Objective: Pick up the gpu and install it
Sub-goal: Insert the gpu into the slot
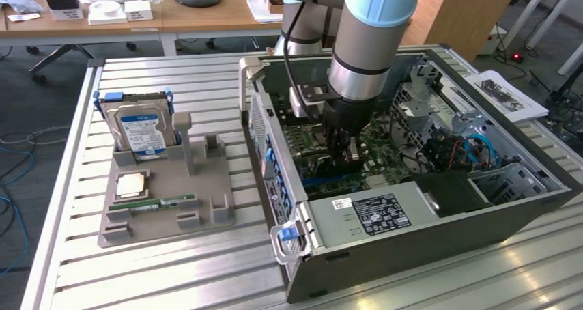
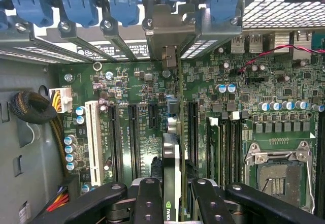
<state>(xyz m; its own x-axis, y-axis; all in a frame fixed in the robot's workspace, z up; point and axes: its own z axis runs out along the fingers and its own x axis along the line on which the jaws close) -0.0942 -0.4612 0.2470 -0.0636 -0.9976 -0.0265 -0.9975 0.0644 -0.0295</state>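
The gpu (image 2: 171, 155) is a thin dark card seen edge-on, with a small green logo near my fingers. My gripper (image 2: 175, 196) is shut on it, one black finger (image 2: 148, 198) on each face. The card stands upright over the green motherboard (image 2: 137, 92), in line with the long black expansion slots. Its grey metal bracket (image 2: 170, 31) reaches the rear slot openings under the blue clips. I cannot tell whether the card's edge sits in a slot. In the exterior view my gripper (image 1: 342, 153) reaches down inside the open computer case (image 1: 410, 242).
An empty processor socket (image 2: 277, 176) lies beside the memory slots. A black cable bundle (image 2: 30, 107) hangs at the case wall. Outside the case, a grey holder (image 1: 168, 218) carries a hard drive (image 1: 141, 129), a green memory stick (image 1: 150, 204) and a small chip (image 1: 130, 184).
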